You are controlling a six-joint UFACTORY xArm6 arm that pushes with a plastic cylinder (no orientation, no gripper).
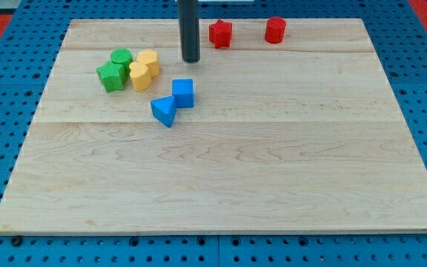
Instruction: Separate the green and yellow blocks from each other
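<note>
Two green blocks and two yellow blocks sit bunched together at the view's upper left. A round green block (121,57) is at the top of the bunch and a star-like green block (112,76) is below it. A yellow block (149,61) touches the round green one on its right, and a second yellow block (139,76) sits just right of the green star. My tip (190,59) is right of the bunch, apart from the upper yellow block, with a gap between them.
A blue cube (183,93) and a blue wedge (164,110) lie below and right of the bunch. A red star block (220,33) and a red round block (275,30) stand near the board's top edge (310,21).
</note>
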